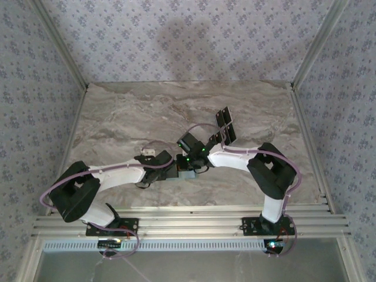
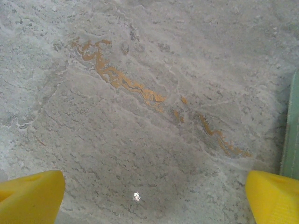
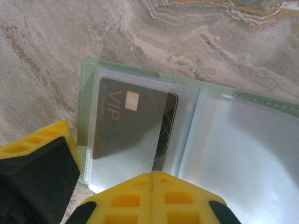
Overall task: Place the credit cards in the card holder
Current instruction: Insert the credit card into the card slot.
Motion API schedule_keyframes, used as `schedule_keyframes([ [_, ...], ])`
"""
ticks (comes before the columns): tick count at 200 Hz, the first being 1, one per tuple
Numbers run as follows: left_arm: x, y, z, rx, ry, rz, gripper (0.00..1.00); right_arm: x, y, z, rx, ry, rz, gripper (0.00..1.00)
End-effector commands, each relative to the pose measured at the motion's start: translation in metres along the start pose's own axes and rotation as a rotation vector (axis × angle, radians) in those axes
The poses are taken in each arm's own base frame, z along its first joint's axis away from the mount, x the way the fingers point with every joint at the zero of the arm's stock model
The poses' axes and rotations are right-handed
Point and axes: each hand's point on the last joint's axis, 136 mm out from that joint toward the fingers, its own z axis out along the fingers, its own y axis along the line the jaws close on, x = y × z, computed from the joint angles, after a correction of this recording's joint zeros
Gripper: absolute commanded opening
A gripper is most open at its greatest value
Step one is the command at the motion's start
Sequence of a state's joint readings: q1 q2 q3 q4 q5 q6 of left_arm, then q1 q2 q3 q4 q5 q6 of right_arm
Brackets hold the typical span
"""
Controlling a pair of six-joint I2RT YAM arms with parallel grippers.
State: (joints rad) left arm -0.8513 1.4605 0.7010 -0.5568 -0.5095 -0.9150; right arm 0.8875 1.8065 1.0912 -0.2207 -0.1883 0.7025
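Right gripper (image 3: 153,181), jaws closed empty, sitting at wallet (image 3: 85,107) sleeve, likely pushing card (image 3: 126,123) home. Left gripper (image 2: 154,196) hanging open beside wallet, likely readying to steady it. Spare cards (image 1: 225,120) lying beyond.

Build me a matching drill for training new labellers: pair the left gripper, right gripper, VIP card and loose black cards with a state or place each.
1 left gripper
2 right gripper
3 VIP card
4 loose black cards

a in the card holder's clear pocket
b shut
c lying on the table
d open

Pairs: 1-d, 2-b, 3-a, 4-c
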Motion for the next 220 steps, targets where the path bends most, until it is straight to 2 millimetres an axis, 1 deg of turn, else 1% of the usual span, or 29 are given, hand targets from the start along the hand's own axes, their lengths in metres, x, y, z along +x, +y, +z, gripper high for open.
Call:
schedule_keyframes([
  [1,0.003,0.007,-0.002,-0.017,-0.004,0.008,0.99,0.007,-0.003,0.008,0.018,0.030,0.007,0.04],
  [97,0.003,0.005,-0.001,-0.011,-0.003,0.007,0.99,0.013,-0.006,0.021,0.021,0.055,0.016,0.03],
  [131,0.003,0.004,0.000,-0.009,-0.003,0.007,0.99,0.013,0.000,0.022,0.009,0.059,0.006,0.03],
  [163,0.004,0.002,0.001,-0.006,0.002,0.007,0.99,0.014,0.011,0.024,-0.010,0.071,-0.016,0.03],
  [187,0.003,0.002,-0.001,-0.005,0.001,0.006,0.99,0.012,0.013,0.016,-0.012,0.064,-0.028,0.03],
  [202,0.000,0.003,-0.004,-0.003,-0.006,0.003,0.99,0.006,0.013,0.004,-0.017,0.040,-0.030,0.03],
  [220,-0.004,0.006,-0.011,0.004,-0.022,-0.008,0.99,-0.002,0.007,-0.014,-0.015,0.003,-0.026,0.05],
])
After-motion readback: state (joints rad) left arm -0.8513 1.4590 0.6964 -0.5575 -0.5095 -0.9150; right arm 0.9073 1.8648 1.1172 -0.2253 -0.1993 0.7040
